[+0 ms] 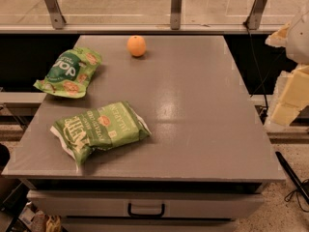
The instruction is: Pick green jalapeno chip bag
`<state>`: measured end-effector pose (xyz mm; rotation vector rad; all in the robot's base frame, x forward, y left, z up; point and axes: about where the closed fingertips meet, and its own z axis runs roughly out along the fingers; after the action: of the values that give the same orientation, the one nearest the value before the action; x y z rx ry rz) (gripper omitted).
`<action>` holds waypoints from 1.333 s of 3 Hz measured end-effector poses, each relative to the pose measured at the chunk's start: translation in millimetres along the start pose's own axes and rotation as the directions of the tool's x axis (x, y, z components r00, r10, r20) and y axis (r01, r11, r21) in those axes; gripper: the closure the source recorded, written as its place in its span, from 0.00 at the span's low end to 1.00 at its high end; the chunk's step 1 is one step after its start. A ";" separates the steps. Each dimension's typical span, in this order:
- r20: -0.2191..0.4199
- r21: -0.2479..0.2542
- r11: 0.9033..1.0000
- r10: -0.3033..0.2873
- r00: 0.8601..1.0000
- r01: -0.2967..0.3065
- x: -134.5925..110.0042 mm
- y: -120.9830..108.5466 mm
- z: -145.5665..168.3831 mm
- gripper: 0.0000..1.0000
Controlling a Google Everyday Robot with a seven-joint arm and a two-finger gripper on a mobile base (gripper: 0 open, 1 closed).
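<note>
The green jalapeno chip bag [99, 129] lies flat on the front left of the grey table [193, 110]. It is light green with white block lettering and a small orange-red logo. My gripper [287, 100] hangs at the right edge of the view, beyond the table's right side and far from the bag. It holds nothing that I can see.
A second green bag with a dark circle reading "pop" [67, 72] lies at the back left, partly over the table edge. An orange [136, 46] sits at the back centre. A glass rail with metal posts [176, 6] runs behind the table. A drawer handle [146, 210] is below the front edge.
</note>
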<state>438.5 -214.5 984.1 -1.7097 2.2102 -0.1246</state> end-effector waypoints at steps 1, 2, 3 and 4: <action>0.000 0.000 1.000 0.000 1.000 0.000 0.0 0.0 0.0 0.00; 0.102 -0.005 1.000 -0.003 0.995 0.004 -10.0 -4.9 0.7 0.00; 0.298 0.010 0.999 -0.049 0.953 0.048 -40.0 -7.8 5.3 0.00; 0.480 0.022 0.996 -0.084 0.873 0.084 -90.2 6.8 6.1 0.00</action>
<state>453.6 -125.8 995.8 -1.6200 1.7679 0.2561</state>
